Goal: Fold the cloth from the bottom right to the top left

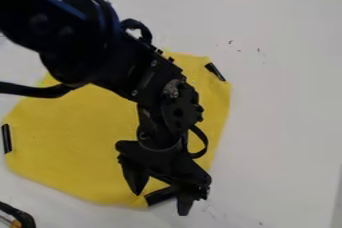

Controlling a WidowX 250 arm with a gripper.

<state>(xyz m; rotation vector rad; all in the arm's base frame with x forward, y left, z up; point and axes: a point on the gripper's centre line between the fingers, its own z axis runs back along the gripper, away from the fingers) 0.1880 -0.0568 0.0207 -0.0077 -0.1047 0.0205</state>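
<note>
While your gripper (160, 203) is hanging, jaws spread, at the cloth (80, 144) and its near right tab (159, 196), you're needing to centre before clenching.

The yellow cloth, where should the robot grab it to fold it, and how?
Probably pinch the yellow cloth at its bottom corner, by the black strip, coming down from above with the gripper. The cloth looks thin and lies flat, so its edge seems easiest to lift.

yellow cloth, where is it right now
The yellow cloth lies on the white table in the left and middle of the camera view, partly hidden behind the robot arm, with the open tool at its lower right corner.
</note>
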